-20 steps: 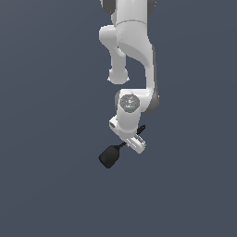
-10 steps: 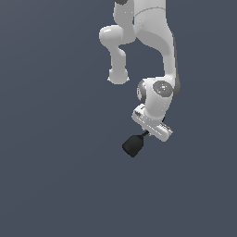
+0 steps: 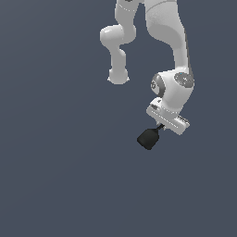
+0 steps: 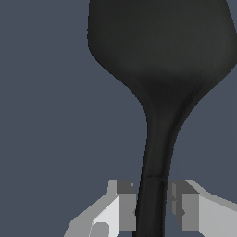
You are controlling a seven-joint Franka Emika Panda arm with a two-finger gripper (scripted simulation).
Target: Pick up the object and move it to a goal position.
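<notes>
**Spatula held aloft**

The black spatula is clamped by its thin handle in the gripper — blade pointing down toward the exterior view's left. No container is seen; only the plain grey surface is shown beneath.

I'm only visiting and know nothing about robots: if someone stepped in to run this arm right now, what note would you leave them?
Gripper: shut on the thin handle of the small black spatula, one finger on each side.
Spatula: held by the gripper, its broad blade sticking out beyond the fingers.
Done: the pick-up.
Left: carry it to the goal position, which is not marked in either view.
</notes>
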